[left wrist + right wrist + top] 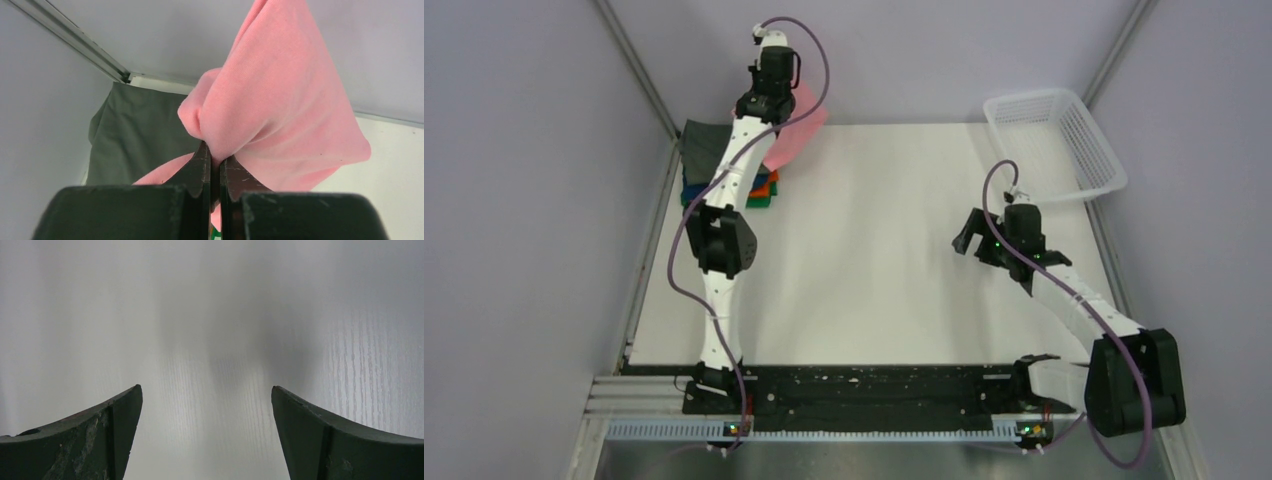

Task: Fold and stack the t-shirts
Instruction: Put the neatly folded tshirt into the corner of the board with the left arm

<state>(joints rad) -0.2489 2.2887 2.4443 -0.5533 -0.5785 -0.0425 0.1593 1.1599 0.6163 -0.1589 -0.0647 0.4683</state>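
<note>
Pink t-shirt (280,100) pinched between closed left fingers (197,170).

Your left arm (724,190) and right arm (1074,300) each pair white link shells with bulky black joint housings, and a purple cable (826,72) loops along each. The dark wedge-shaped fingers (95,440) of the left gripper (214,159) and right gripper (206,387) are scuffed and scratched. At each end of the black base rail (864,385), a small green light (734,428) glows.
</note>
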